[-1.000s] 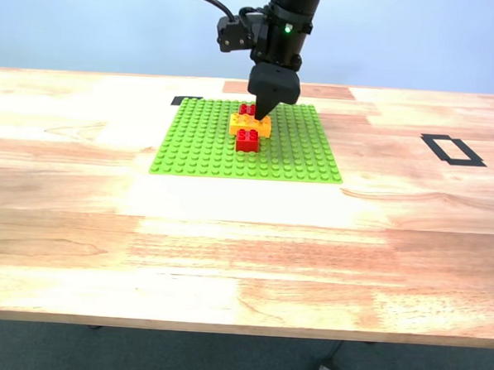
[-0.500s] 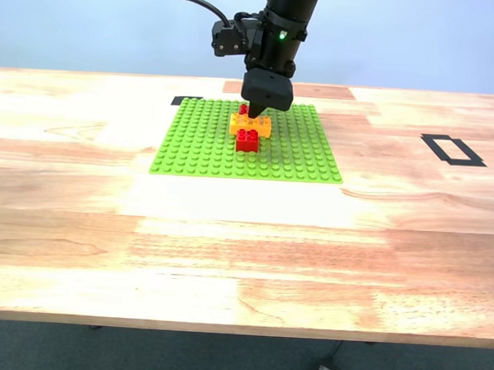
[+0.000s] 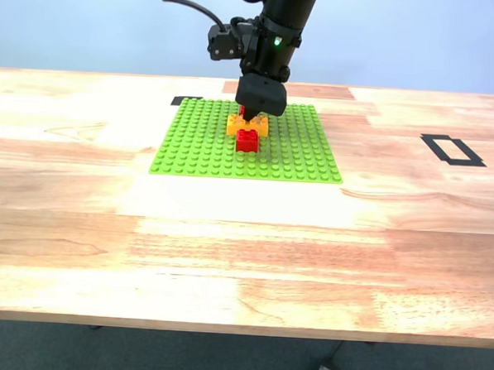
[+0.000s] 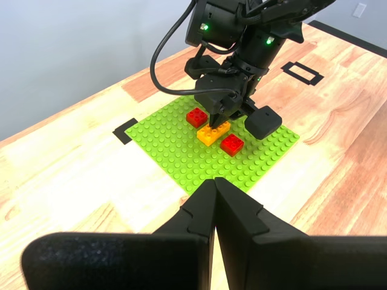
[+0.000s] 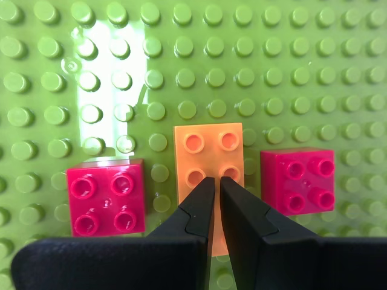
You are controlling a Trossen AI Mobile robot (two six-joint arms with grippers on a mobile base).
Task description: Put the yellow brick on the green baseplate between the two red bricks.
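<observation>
The green baseplate [image 3: 298, 159] [image 4: 175, 151] [image 5: 272, 60] lies at the back middle of the wooden table. On it the yellow brick [image 3: 248, 125] [image 4: 213, 132] [image 5: 208, 151] sits between the two red bricks, one nearer [image 3: 248, 140] [image 4: 232, 144] [image 5: 298, 180] and one farther [image 4: 196, 116] [image 5: 106, 196]. My second gripper [image 3: 252, 112] [image 4: 225, 113] [image 5: 216, 181] points down with its jaws shut, tips right over the yellow brick's studs. Whether they touch it I cannot tell. My first gripper [image 4: 214, 184] hangs shut and empty well away from the plate, looking at it from a distance.
A black tape rectangle [image 3: 453, 149] [image 4: 300, 71] marks the table at the exterior view's right. A black tape corner [image 3: 185, 100] [image 4: 125, 130] sits by the plate's back corner. Bare wood stretches from the plate to the table's front edge [image 3: 240, 321].
The second arm has swung a little toward the exterior view's left above the bricks. The yellow brick stays between the red ones.
</observation>
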